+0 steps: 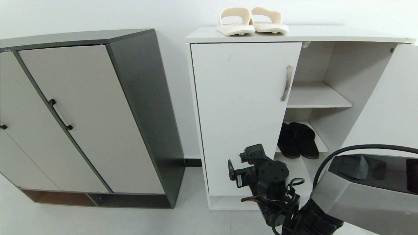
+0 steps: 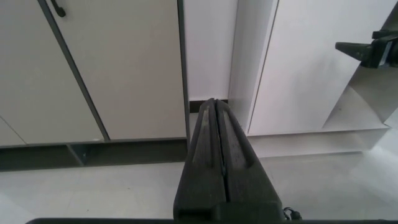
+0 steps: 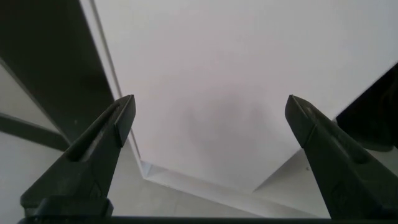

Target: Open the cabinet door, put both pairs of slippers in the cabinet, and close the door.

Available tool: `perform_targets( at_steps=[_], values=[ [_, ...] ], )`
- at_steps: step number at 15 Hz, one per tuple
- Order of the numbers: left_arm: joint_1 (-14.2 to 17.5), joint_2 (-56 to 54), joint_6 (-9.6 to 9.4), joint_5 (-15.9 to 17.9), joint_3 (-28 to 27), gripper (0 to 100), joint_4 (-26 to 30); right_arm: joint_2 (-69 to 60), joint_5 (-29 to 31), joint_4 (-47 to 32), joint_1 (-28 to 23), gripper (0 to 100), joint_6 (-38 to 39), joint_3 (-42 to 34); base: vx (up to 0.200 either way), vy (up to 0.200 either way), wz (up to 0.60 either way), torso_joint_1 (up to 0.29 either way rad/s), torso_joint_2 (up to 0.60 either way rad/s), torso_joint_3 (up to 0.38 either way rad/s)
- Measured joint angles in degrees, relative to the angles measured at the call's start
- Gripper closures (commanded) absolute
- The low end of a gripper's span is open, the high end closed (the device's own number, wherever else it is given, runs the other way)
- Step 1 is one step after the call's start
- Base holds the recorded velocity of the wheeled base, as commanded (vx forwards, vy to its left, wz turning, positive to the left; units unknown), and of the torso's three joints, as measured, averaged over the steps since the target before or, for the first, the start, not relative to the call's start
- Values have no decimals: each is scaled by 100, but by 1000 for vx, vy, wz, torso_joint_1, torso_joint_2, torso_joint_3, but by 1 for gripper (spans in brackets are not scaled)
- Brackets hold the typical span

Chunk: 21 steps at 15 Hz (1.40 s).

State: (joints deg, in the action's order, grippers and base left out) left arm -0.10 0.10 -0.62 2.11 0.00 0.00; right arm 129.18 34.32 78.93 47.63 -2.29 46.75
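The left end effector (image 2: pixel 214 104) hangs low over the floor (image 2: pixel 93 193) with its fingers pressed flat together, holding nothing, and faces the gap between the two cabinets. The right end effector (image 3: pixel 208 106) is spread wide and empty, just before the closed left door (image 1: pixel 243 114) of the white cabinet (image 1: pixel 343 32). That door is plain white with a curved metal handle (image 1: pixel 286 83) at its inner edge. The right door (image 1: pixel 388 107) stands swung open. Inside, a pair of black slippers (image 1: pixel 297 140) lies side by side on the lower shelf (image 1: pixel 321 143), toes inward; the upper shelf (image 1: pixel 316 96) is white and flat. A pair of cream open-toed slippers (image 1: pixel 252 21) sits on the cabinet's top, side by side and touching. To the left stands a dark grey cabinet (image 1: pixel 140 98) with pale closed doors and black handles.
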Motion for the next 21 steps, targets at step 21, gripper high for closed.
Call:
perform_targets(
  at_steps=[21],
  values=[
    [2, 0, 9, -4, 0, 100, 0, -27, 20, -5, 24, 0, -33, -72, 0, 0, 0, 105, -393, -292]
  ],
)
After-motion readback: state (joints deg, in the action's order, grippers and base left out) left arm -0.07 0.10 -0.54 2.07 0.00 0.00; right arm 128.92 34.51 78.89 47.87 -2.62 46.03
